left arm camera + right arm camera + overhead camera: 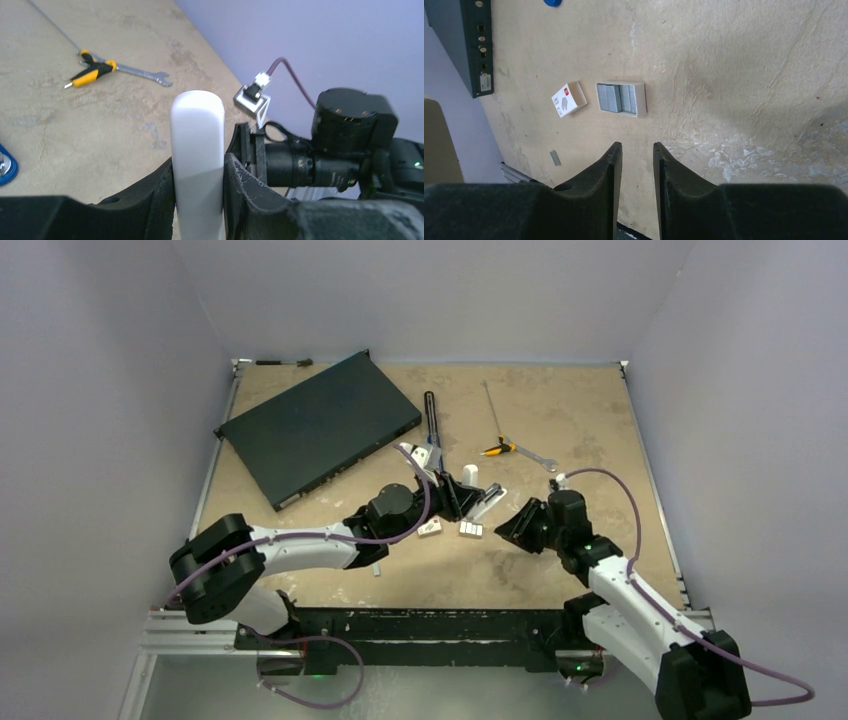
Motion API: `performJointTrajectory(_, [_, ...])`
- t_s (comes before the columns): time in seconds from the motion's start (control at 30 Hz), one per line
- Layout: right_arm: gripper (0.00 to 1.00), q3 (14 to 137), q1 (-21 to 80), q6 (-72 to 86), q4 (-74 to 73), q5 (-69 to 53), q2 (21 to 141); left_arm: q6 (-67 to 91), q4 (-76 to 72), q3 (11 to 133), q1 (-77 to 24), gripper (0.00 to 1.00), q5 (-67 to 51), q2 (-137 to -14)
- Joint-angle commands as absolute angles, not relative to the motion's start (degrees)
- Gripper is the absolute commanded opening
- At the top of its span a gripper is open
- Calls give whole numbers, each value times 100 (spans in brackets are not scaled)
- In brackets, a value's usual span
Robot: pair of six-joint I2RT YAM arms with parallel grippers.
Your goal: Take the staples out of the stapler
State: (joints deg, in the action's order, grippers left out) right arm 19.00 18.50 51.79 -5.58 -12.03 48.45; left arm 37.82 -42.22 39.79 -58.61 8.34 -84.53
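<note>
At centre of the bench (560, 420), left tool (198, 167) clenched on the upright white top of the stapler (197, 135), right tool (637, 155) slightly parted and empty at lower centre, grey blocks of staples (620, 98) above it, small white box (568, 99) just left.

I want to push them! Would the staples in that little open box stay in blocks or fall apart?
The staples sit in neat grey blocks, so they probably move as stiff little bars. A loose strip on the table hints blocks can snap. The box looks shallow and open, so it would likely slide easily and spill if tipped.
</note>
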Motion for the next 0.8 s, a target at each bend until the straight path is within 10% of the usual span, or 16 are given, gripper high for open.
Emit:
performJointTrajectory(0.0, [32,1947,1979,4971,-604,-1453,4804,3736,-4959,4318,-5884,0,945,-8238])
performJointTrajectory(0.5, [40,3627,2048,4196,-1642,527,3667,3012,-3829,4148,-5882,0,196,-7558])
performJointTrajectory(0.77, [20,3909,2055,3729,-695,-554,4163,2944,-3557,3934,-5892,0,26,-7276])
